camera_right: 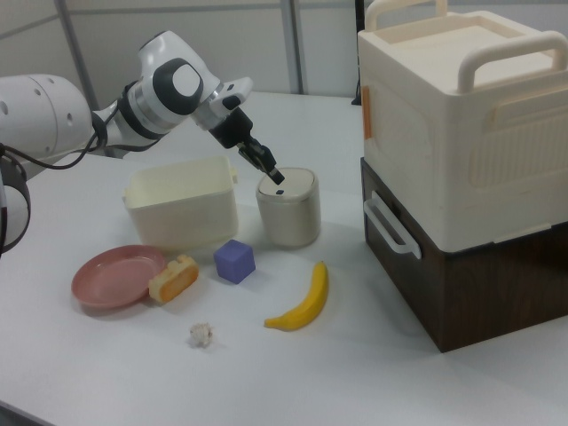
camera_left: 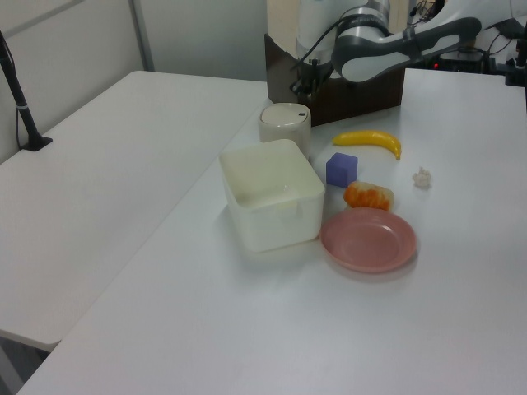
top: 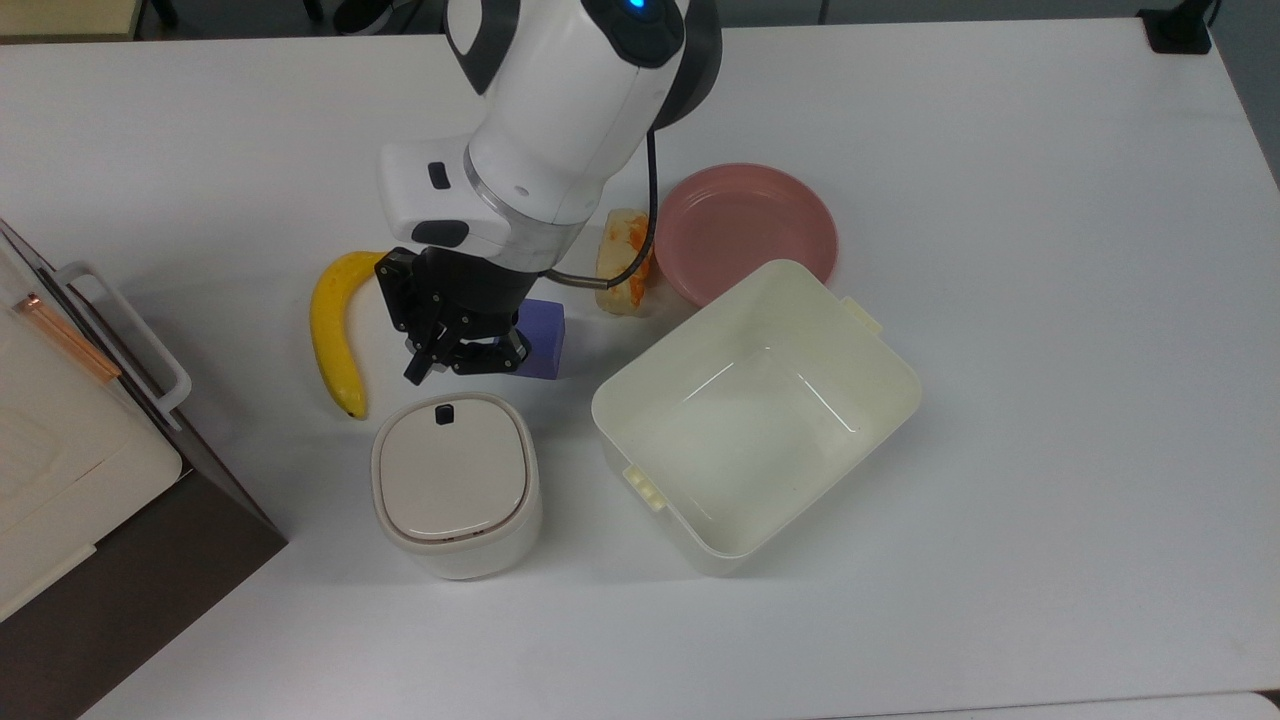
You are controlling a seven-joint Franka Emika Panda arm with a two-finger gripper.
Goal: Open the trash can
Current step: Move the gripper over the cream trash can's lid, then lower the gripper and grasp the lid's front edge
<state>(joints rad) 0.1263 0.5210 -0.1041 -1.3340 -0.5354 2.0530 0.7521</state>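
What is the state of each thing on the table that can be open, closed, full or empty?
trash can: lid closed, black button not yet pressed.
tool: shut, empty, just above the button.
tub: no lid, empty.
plate: empty; the orange-and-cream food piece lies beside it.
drawer unit: closed.

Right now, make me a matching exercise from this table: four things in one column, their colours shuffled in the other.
Things:
1. banana
2. plate
3. cube
4. trash can button

Colours:
a. black
b. purple
c. yellow
d. pink

Pairs: 1-c, 2-d, 3-b, 4-a
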